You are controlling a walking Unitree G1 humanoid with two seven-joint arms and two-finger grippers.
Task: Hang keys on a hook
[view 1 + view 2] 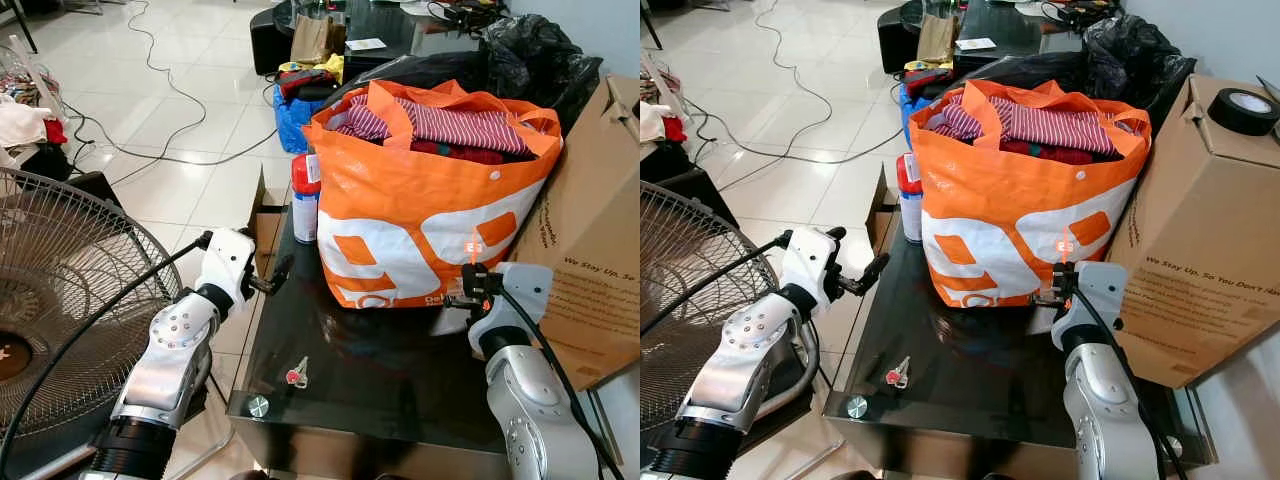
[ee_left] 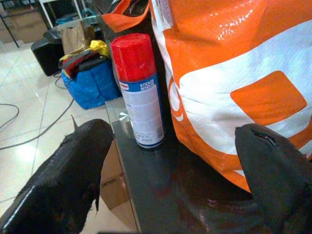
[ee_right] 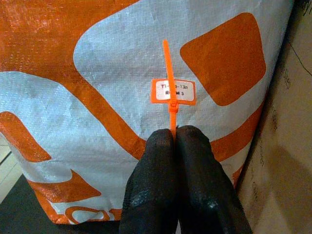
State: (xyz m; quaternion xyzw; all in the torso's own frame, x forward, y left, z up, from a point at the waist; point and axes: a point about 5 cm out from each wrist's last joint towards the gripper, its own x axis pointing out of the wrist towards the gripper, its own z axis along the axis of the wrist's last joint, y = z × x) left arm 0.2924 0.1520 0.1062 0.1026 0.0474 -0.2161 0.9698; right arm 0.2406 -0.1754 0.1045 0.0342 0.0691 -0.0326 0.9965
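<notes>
A small key with a red tag (image 1: 297, 374) lies on the black glass table (image 1: 400, 380), near its front left corner. My left gripper (image 1: 272, 276) hovers open over the table's left edge, above and behind the key, pointing at a red-capped spray can (image 2: 140, 90). My right gripper (image 3: 173, 139) is raised over the table's right side, right in front of the orange bag (image 1: 420, 210). It is shut on a thin orange zip tie with a small label (image 3: 172, 91), which sticks straight up from the fingertips (image 3: 192, 146).
The full orange and white bag takes up the table's back half, with the spray can (image 1: 305, 198) at its left. A cardboard box (image 1: 1200, 230) with a tape roll (image 1: 1244, 108) stands on the right. A floor fan (image 1: 60, 300) is at my left. Cables cross the tiled floor (image 1: 170, 110).
</notes>
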